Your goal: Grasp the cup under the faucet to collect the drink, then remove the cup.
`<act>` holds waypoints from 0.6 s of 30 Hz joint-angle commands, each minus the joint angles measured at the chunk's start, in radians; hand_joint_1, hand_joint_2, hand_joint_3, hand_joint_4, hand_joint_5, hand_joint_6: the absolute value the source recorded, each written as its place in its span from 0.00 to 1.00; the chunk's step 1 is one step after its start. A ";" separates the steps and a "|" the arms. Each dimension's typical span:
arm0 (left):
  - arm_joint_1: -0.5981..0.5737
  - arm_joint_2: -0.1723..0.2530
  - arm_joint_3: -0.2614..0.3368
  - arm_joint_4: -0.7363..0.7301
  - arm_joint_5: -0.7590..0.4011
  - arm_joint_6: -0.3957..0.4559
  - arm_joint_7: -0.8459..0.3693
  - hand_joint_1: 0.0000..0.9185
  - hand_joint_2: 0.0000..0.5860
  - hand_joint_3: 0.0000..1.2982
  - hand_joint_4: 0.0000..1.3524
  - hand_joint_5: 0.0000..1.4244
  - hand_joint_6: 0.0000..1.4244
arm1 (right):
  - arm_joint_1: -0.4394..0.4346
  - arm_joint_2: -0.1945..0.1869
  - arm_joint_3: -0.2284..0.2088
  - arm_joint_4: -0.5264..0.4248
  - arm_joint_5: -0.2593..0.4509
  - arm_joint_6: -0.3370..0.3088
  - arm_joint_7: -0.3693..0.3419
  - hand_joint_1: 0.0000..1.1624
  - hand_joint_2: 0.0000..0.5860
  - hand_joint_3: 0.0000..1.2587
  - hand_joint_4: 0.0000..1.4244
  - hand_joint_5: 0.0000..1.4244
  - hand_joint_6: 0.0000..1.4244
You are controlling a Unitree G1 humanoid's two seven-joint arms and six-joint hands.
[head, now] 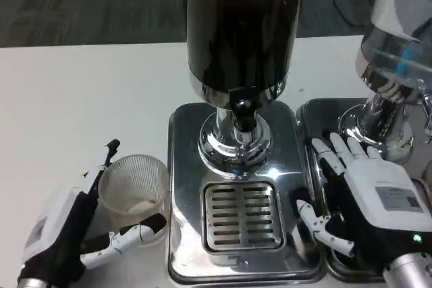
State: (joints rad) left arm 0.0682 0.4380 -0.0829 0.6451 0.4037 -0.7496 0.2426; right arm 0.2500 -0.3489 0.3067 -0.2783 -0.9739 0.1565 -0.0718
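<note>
A clear ribbed plastic cup stands upright on the white table, left of the dispenser's steel base. My left hand wraps it from the left, with fingers behind and in front of it. The dark drink dispenser rises in the middle, its faucet above the slotted drip grate. The cup is off to the left of the grate, not beneath the faucet. My right hand hovers with fingers spread over the second steel base at the right, holding nothing.
A second dispenser with a clear tank stands at the right on its own steel tray. Bare white table stretches to the left and behind the cup.
</note>
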 commanded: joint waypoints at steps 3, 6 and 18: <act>-0.005 -0.013 -0.018 0.011 0.020 -0.024 0.027 0.48 0.17 0.00 0.00 0.12 0.07 | 0.011 -0.006 -0.014 -0.014 0.010 -0.002 0.013 0.22 0.75 0.10 0.00 0.00 0.00; -0.002 -0.013 -0.017 0.009 0.028 -0.030 0.051 0.48 0.17 0.00 0.00 0.15 0.10 | 0.010 -0.002 -0.012 -0.011 0.013 -0.002 0.017 0.22 0.74 0.10 0.00 0.00 0.00; -0.001 -0.019 -0.007 0.012 0.093 -0.048 0.192 0.54 0.21 0.11 0.10 0.29 0.21 | 0.002 0.005 -0.011 -0.006 0.013 0.004 0.009 0.22 0.74 0.12 0.00 0.00 0.00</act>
State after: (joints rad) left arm 0.0706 0.4185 -0.0933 0.6497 0.4851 -0.7724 0.4041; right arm 0.2524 -0.3490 0.2991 -0.2815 -0.9565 0.1567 -0.0574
